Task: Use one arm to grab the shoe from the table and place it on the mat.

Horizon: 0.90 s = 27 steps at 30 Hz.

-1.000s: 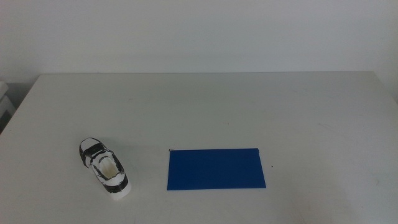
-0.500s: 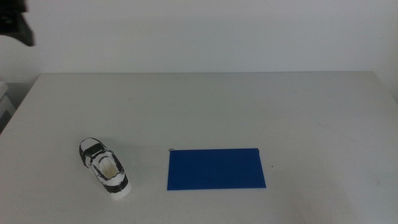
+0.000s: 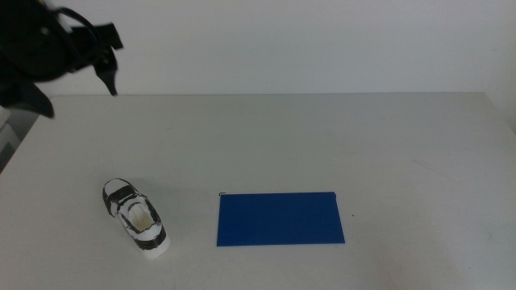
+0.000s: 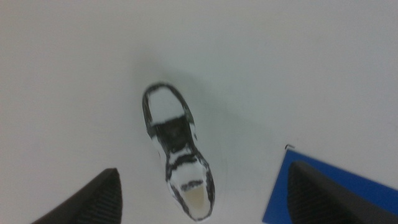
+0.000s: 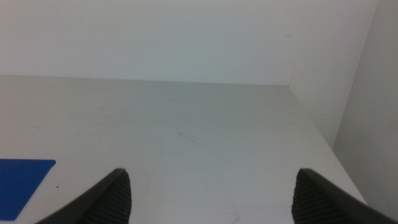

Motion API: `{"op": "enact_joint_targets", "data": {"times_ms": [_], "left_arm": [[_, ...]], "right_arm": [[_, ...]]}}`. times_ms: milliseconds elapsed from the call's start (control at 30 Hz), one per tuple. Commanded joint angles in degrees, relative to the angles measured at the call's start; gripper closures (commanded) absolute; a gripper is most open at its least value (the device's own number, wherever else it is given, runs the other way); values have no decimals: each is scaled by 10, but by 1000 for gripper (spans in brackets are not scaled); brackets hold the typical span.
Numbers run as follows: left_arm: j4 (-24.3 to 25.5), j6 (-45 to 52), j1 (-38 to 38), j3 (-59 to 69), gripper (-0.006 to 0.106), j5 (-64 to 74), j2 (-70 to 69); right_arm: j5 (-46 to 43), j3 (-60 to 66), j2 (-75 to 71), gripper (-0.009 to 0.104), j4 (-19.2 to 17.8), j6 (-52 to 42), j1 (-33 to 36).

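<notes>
One sneaker (image 3: 135,219) lies at lower left on the table (image 3: 322,137), apart from the blue mat (image 3: 280,218), while the left gripper (image 3: 76,60), wide open at upper left, risks skidding it if misaligned.

Matte white table (image 3: 282,145); flat, seemingly matte blue mat (image 3: 280,218).

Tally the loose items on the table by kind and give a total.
Small white sneaker with black panels: 1
Thin flat dark-blue rectangular mat: 1
Total: 2
</notes>
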Motion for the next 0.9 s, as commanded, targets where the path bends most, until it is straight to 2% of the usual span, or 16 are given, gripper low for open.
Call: {"op": "enact_joint_targets", "data": {"times_ms": [0,333,467,600,867], "left_arm": [[-10,-38,-3,-1,10,34,-8],[-32,-139,-3,144,9,-101,-1],[-47,-143,-3,198,9,-162,1],[-75,-146,-6,210,9,-175,24],[-72,-142,-18,208,9,-183,82]], "right_arm": [[-45,-5,-12,29,-5,-7,-3],[-45,-5,-12,29,-5,-7,-3],[-45,-5,-12,29,-5,-7,-3],[-45,-5,-12,29,-5,-7,-3],[-45,-5,-12,29,-5,-7,-3]]}}
